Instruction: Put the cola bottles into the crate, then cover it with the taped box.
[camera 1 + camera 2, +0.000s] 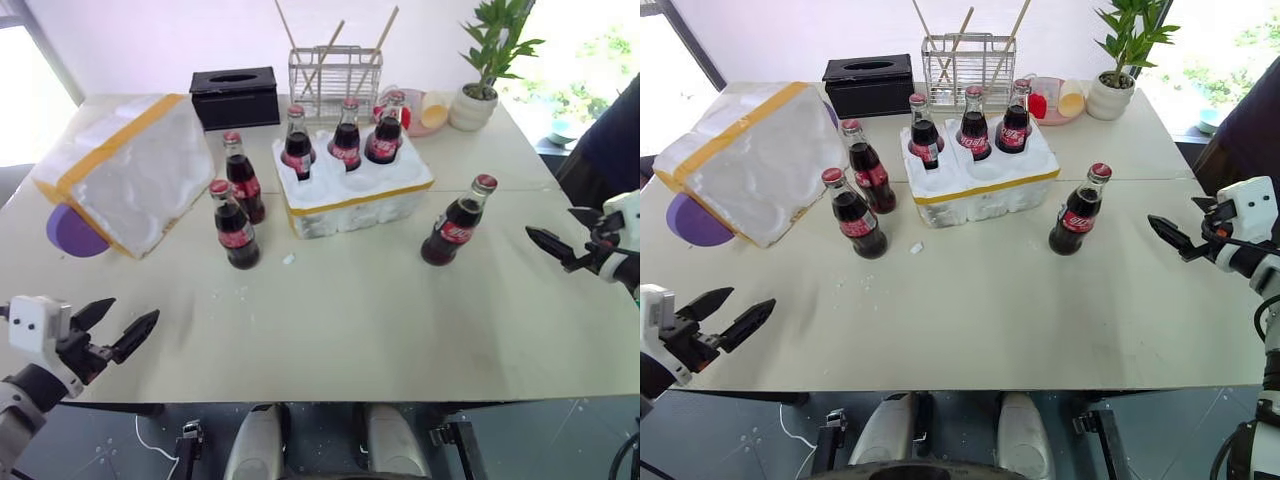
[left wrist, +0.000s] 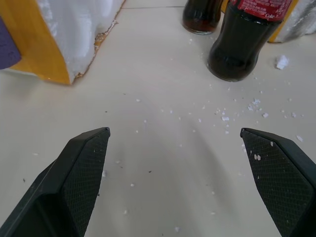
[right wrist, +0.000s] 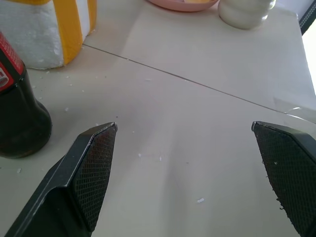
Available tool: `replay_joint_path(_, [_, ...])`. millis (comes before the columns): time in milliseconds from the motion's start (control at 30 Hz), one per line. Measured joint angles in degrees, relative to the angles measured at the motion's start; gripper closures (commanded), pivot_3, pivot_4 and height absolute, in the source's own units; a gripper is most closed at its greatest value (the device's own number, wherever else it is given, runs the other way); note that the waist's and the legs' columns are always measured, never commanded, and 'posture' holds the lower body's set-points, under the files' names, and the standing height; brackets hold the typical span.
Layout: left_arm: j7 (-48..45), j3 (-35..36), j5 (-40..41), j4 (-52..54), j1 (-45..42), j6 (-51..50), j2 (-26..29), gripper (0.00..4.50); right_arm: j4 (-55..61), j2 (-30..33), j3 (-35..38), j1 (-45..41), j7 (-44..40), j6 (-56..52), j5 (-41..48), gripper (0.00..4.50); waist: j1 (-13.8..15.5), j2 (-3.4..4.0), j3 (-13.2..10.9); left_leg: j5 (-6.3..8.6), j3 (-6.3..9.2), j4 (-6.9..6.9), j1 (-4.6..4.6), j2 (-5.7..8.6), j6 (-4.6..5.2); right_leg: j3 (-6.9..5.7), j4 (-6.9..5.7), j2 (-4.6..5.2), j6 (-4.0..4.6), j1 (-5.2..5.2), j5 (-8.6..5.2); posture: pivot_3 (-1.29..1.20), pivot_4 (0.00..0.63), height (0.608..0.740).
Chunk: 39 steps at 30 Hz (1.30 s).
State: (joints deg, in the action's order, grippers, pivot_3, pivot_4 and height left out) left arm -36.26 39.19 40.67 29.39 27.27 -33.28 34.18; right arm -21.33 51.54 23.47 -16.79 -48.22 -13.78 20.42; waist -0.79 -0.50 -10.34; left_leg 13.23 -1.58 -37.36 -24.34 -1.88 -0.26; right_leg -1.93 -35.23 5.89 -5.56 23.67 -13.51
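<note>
1. Head views: three cola bottles (image 1: pixel 345 135) seated in the crate (image 1: pixel 352 195); two (image 1: pixel 237 205) left of it, one (image 1: pixel 459 222) to its right on the table (image 1: pixel 330 330). Taped box (image 1: pixel 125 170) tipped, far left.
2. Left wrist: left gripper (image 2: pixel 175 182) fingers spread wide, empty. Glass: stiff, slick, breakable; best gripped at the body.
3. Right wrist: right gripper (image 3: pixel 185 173) agape, empty. Label unreadable; "Coke" partly legible in left wrist view.
</note>
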Motion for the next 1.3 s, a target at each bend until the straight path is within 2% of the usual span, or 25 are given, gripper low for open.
replay_joint_path(300, [1.1, -0.1, 2.7, 0.0, -2.0, -2.4, 0.0, 0.06, 2.3, 0.0, 0.2, 1.1, -0.4, -1.7, 1.5, 0.00, 0.1, 0.00, 0.0, 0.00, -0.02, 0.02, 0.00, 0.00, 0.00, 0.03, 0.00, 0.00, 0.00, 0.01, 0.00, 0.00, 0.150, 0.740])
replay_joint_path(400, [1.1, -0.5, 3.8, 0.0, -4.1, -2.5, 0.0, 0.06, 4.8, 0.5, 0.9, 2.9, -4.2, -4.9, 4.4, 0.00, 0.3, 0.00, 0.0, 0.00, -0.01, 0.02, 0.00, 0.00, 0.00, 0.03, 0.00, 0.00, 0.00, 0.00, 0.00, 0.00, 0.150, 0.740])
replay_joint_path(500, [1.7, -3.0, 3.8, 0.0, -8.5, -2.5, 0.1, 0.06, 9.1, 3.8, 1.1, 6.0, -8.7, -9.2, 6.6, 0.00, 0.5, 0.11, 0.0, 0.00, -0.03, 0.00, 0.00, 0.01, 0.00, 0.06, 0.00, 0.00, 0.00, 0.00, 0.00, 0.00, 0.150, 0.740])
replay_joint_path(667, [1.5, -7.3, 3.3, -2.2, -16.4, -2.5, 2.1, 0.06, 19.8, 10.1, 7.8, 9.9, -15.1, -19.2, 14.3, 0.00, 0.5, 0.15, 0.0, 0.00, -0.03, 0.05, 0.02, -0.02, 0.00, 0.06, -0.01, -0.05, 0.00, 0.01, 0.01, 0.00, 0.150, 0.740])
replay_joint_path(800, [1.1, -12.3, 1.4, -6.9, -24.0, -2.2, 3.1, 0.06, 27.1, 12.7, 14.6, 11.7, -17.7, -27.5, 20.9, 0.00, 0.4, 0.13, 0.0, 0.00, -0.03, 0.04, 0.04, -0.05, 0.00, 0.06, -0.01, -0.09, 0.01, -0.01, 0.01, 0.00, 0.150, 0.740])
replay_joint_path(1067, [-6.0, -24.6, -4.5, -19.6, -39.0, 1.9, 3.3, 0.06, 45.5, 13.9, 24.9, 10.8, -14.9, -45.4, 41.7, 0.00, 1.5, 0.11, 0.0, 0.00, -0.04, 0.07, 0.01, -0.05, 0.00, 0.06, 0.04, -0.12, 0.01, 0.01, 0.02, 0.00, 0.150, 0.740])
replay_joint_path(1300, [-12.2, -30.3, -9.9, -30.0, -46.3, 7.7, 2.9, 0.06, 51.2, 13.8, 26.9, 12.2, -10.2, -48.3, 47.4, 0.00, 1.7, 0.04, 0.0, 0.00, -0.05, 0.00, -0.05, -0.04, 0.00, 0.06, 0.06, -0.07, 0.01, 0.01, 0.02, 0.00, 0.150, 0.740])
